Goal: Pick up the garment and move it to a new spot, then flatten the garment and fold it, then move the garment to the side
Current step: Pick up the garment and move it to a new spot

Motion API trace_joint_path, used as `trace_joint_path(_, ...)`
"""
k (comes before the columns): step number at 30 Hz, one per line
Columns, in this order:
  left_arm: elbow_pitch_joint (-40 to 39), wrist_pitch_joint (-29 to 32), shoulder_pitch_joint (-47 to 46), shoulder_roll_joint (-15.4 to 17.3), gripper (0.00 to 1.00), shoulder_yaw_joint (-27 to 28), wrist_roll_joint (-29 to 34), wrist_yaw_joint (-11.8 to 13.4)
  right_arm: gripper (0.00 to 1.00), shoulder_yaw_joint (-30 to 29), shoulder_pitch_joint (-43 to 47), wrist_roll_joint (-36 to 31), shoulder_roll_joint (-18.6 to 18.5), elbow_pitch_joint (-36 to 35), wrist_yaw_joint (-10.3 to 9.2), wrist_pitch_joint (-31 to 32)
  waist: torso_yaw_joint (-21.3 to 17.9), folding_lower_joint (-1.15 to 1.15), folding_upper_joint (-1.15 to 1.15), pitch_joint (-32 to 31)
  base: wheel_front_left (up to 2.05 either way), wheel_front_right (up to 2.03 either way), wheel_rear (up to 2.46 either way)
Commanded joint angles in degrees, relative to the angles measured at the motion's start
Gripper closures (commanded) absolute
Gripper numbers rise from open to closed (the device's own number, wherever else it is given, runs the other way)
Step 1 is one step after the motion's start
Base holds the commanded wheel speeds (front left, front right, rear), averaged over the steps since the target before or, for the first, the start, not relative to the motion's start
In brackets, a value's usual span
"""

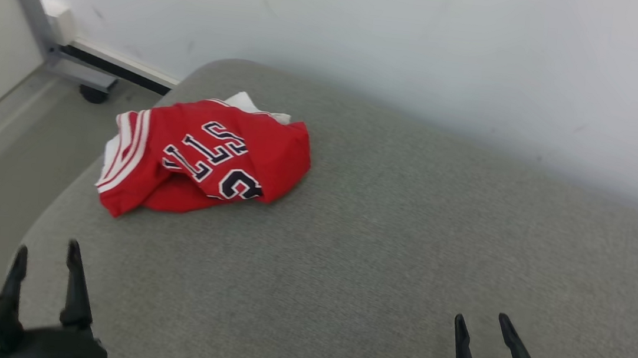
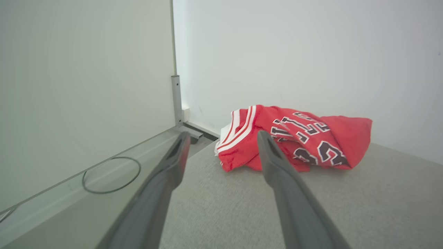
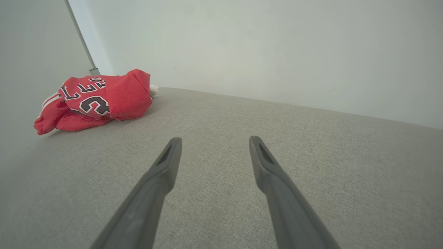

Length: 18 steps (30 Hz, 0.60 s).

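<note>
To grab first: crumpled jersey [image 1: 203, 155], upper left of head frame, on worktop [image 1: 376, 256].
Wide and empty: left end effector [image 1: 47, 246], right end effector [image 1: 481, 318]. Best to pinch the high fold deep, then lift clear.

Head looks down; low wrist views share the garment [image 1: 203, 155].

Soft, even, fairly bright light lies over all three views. The white wall [image 1: 427, 48] greys toward the corners. The red jersey [image 1: 203, 155] casts a faint shadow on the grey cushion [image 1: 375, 268]. The wrist views bend at their edges, and the near fingers [image 2: 294, 207] look slightly blurred.
</note>
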Motion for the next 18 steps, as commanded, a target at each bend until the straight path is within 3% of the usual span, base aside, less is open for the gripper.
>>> trace_joint_path(1,0.7,-0.1,-2.8,0.3,0.00,0.8,-1.0,-0.6,0.00,-0.1,-1.1,-0.7,-0.1,-0.2,-0.12,-0.1,-4.1,-0.01,0.00,2.8,0.00,0.00,0.00)
trace_joint_path(11,8.4,-0.1,-19.1,6.5,0.00,3.1,-4.2,-3.0,0.00,-1.1,-4.5,-0.9,-0.1,-0.9,-0.12,-0.1,-12.4,-0.01,0.00,7.6,0.00,0.00,0.00)
trace_joint_path(18,17.3,3.8,-29.9,12.8,0.00,-0.7,-10.4,-3.3,0.00,-1.6,-6.6,0.1,-0.1,-1.2,-0.12,-0.1,-17.9,-0.01,0.00,11.4,0.00,0.00,0.00)
